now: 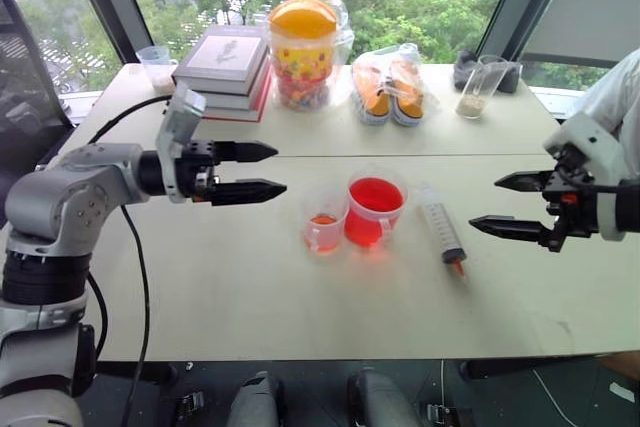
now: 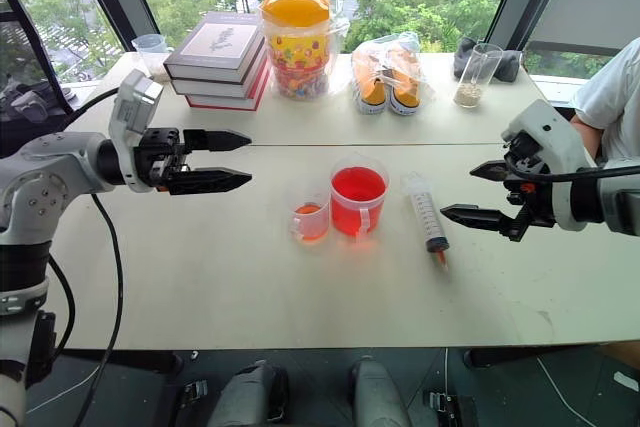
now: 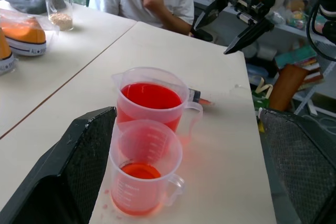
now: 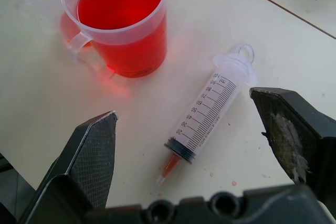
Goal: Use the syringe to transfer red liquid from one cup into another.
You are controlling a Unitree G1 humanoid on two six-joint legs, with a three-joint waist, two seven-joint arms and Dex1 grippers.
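Syringe (image 1: 441,232) flat on the table (image 1: 250,297), just right of the big red cup (image 1: 373,211), tip nearest the robot. Small cup (image 1: 323,219) beside the big cup's left, a little red liquid (image 3: 140,171) at its bottom. Left gripper (image 1: 262,170) hangs left of the cups, fingers spread, empty. Right gripper (image 1: 510,203) right of the syringe, fingers spread, empty. Books (image 1: 225,72), jar (image 1: 302,52), shoes (image 1: 390,87) behind the cups.

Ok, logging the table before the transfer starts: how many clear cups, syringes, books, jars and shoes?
Clear cups: 4
Syringes: 1
Books: 3
Jars: 1
Shoes: 2
Total: 11
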